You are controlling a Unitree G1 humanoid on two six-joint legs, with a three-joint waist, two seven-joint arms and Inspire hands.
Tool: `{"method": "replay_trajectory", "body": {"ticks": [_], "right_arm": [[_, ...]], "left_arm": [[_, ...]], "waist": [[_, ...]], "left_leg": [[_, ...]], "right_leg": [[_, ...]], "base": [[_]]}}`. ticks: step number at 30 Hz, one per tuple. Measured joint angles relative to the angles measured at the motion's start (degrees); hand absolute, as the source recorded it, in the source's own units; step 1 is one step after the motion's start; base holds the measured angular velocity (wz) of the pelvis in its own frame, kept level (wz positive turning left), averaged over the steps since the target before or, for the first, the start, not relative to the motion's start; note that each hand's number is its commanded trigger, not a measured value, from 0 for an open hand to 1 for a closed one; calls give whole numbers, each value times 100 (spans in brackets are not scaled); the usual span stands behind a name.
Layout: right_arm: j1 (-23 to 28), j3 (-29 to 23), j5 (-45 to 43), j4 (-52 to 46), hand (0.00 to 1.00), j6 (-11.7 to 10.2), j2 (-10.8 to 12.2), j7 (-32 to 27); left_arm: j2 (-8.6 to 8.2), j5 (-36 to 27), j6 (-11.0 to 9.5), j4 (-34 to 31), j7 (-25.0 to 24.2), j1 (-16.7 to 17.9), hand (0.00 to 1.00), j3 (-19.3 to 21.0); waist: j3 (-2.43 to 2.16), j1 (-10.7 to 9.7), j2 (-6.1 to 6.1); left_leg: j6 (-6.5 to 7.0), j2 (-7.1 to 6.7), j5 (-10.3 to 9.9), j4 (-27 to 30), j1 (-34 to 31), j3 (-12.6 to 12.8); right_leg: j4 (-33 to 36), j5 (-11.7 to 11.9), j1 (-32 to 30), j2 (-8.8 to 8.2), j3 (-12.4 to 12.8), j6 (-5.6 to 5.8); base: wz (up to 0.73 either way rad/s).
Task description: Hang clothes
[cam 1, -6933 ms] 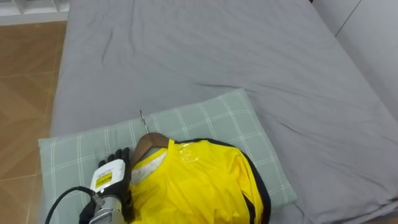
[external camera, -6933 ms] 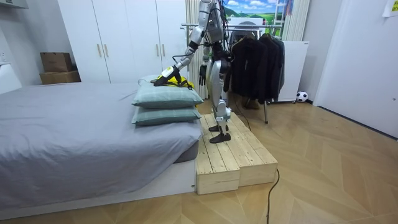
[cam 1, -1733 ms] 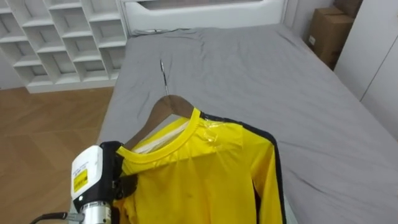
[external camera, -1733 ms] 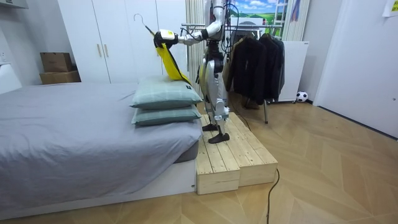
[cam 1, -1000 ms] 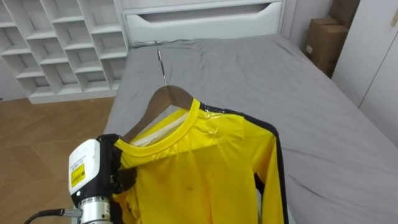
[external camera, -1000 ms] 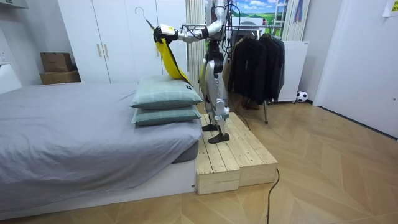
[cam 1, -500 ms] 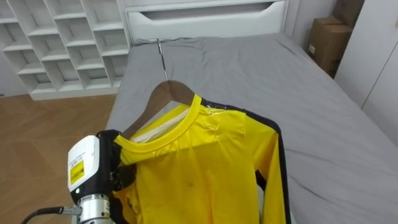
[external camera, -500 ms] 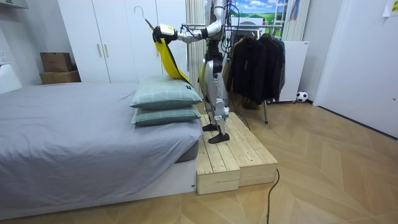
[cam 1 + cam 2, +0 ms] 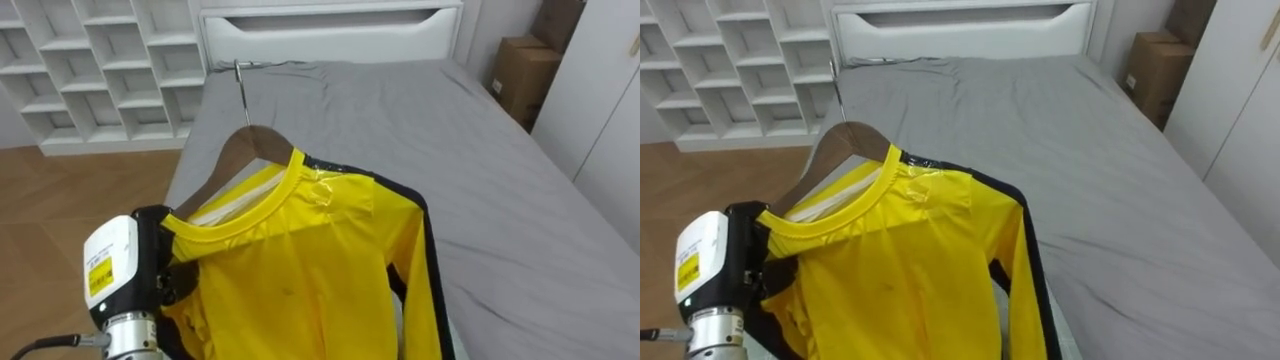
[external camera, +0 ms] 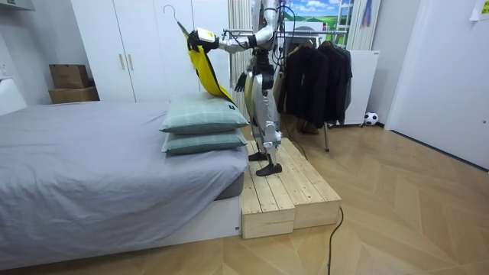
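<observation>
**Yellow shirt (image 9: 300, 270) up off the pillows (image 10: 205, 114), held high over the bed (image 9: 480, 180)**

Lifted since the earliest picture, when it lay on the top pillow under the hand, the shirt now hangs in the air well above both pillows. Over the last half second it has barely shifted in the room view.

The left hand (image 9: 165, 272) is at the lower left of the eye views. Its dark fingers are closed round the near shoulder of the wooden hanger (image 9: 248, 140), pinching the shirt's yellow collar along with it. The arm reaches out level from the shoulder towards the bed. The hanger tilts, and its metal hook (image 9: 240, 80) points up and away from the hand. The shirt is threaded on the hanger, a dark stripe runs down its far sleeve, and its body drapes down towards the pillows.

What looks to be the right hand (image 10: 240, 82) hangs by the hip in the room view, and I cannot tell its state.

The robot stands upright on a wooden platform (image 10: 283, 187) beside the bed, at the pillow end. Just behind it is a clothes rack (image 10: 252, 32) hung with dark clothes (image 10: 313, 72). Beyond the grey bed the eye views show a white shelf unit (image 9: 90, 70) on the left and a cardboard box (image 9: 520, 70) on the right.
</observation>
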Motion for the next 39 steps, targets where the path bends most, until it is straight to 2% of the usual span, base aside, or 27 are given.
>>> {"method": "replay_trajectory", "body": {"ticks": [4,8,13,17,19,24,30,33,39], "right_arm": [[34,-227,-569,-834,0,-4,-3,-345],[52,-421,-862,-1649,0,-5,-5,-623],[232,-458,-1397,-3224,0,-10,-20,-782],[294,-449,-1598,-4123,0,-6,-1,-795],[389,-412,-1893,-4654,0,-11,31,-880],[389,-250,-2348,-4976,0,-59,71,-994],[409,115,-2729,-5359,0,-36,141,-852],[415,332,-2982,-5679,0,-37,143,-680],[416,599,-3017,-5904,0,-3,136,-462]], "left_arm": [[1,33,75,-481,-6,154,100,9],[1,31,108,-751,-8,178,100,43],[1,20,125,-888,-35,441,100,63],[-10,15,195,-1045,-144,530,100,66],[-8,3,237,-1166,-168,528,100,66],[-12,6,241,-1230,-274,528,100,73],[-78,16,255,-1229,-514,528,100,83],[-139,75,303,-1228,-545,529,100,1],[-145,144,388,-1228,-618,529,100,-77]], "waist": [[14,-7,-33],[5,-1,-105],[-11,1,-188],[-1,65,-179],[-4,127,-127],[-5,156,-40],[40,195,43],[39,203,48],[26,304,68]], "left_leg": [[0,3,0,0,-2,-7],[0,3,0,1,-13,-8],[0,4,0,6,32,9],[7,0,-12,3,40,33],[11,0,-24,3,43,34],[13,-1,-28,3,85,35],[13,-2,-28,1,65,90],[13,-2,-28,0,66,113],[14,-2,-44,0,71,126]], "right_leg": [[1,0,2,17,-5,-1],[-6,0,6,7,-17,0],[78,0,5,-29,-20,0],[69,-2,3,-35,0,4],[75,-5,-1,-34,5,9],[81,-7,37,-42,-9,12],[90,-38,-3,-36,63,21],[92,-37,5,-32,82,20],[95,-37,15,-22,129,20]], "base": [[0],[0],[0],[-2],[0],[0],[-4],[-3],[-2]]}}
